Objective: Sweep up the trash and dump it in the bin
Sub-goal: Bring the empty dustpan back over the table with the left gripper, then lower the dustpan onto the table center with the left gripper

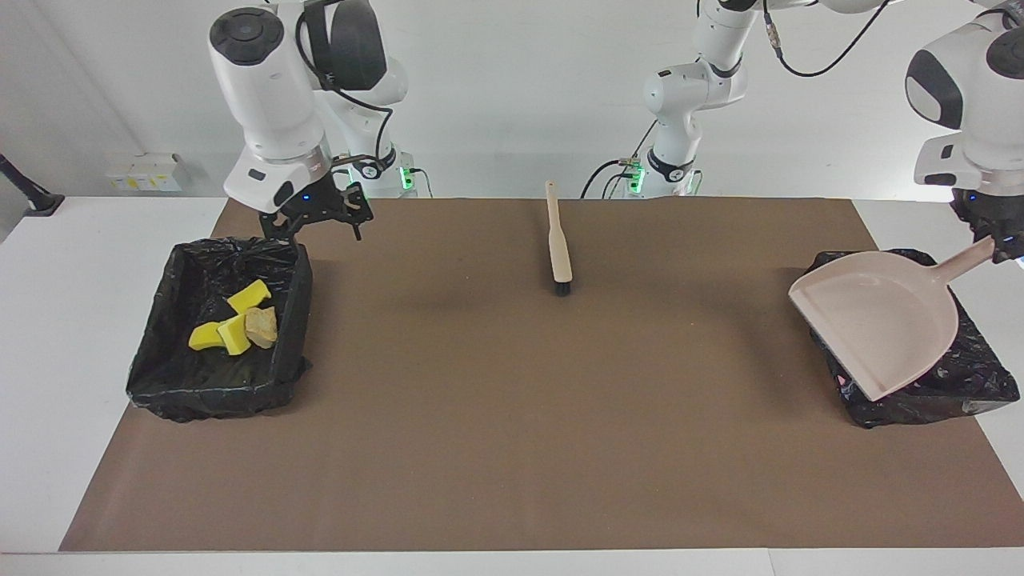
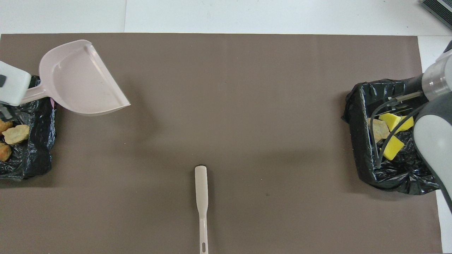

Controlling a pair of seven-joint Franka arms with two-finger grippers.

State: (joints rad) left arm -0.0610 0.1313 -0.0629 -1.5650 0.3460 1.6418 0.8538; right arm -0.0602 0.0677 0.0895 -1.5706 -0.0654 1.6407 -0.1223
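Observation:
Yellow sponge pieces [image 1: 232,324] and a tan lump [image 1: 261,326] of trash lie in the black-lined bin [image 1: 216,250] at the right arm's end; the overhead view shows them too [image 2: 392,123]. Over that bin hangs my right gripper [image 1: 320,224], open and holding nothing. My left gripper [image 1: 994,242] is shut on the handle of the beige dustpan [image 1: 880,320], which hangs tilted over the mat beside the other bin [image 1: 980,384]. Tan lumps [image 2: 14,134] lie in that bin; the dustpan hides them in the facing view.
A beige brush [image 1: 558,240] lies on the brown mat [image 1: 512,416] midway between the two arms, close to the robots, bristles pointing away from them. White table margins surround the mat.

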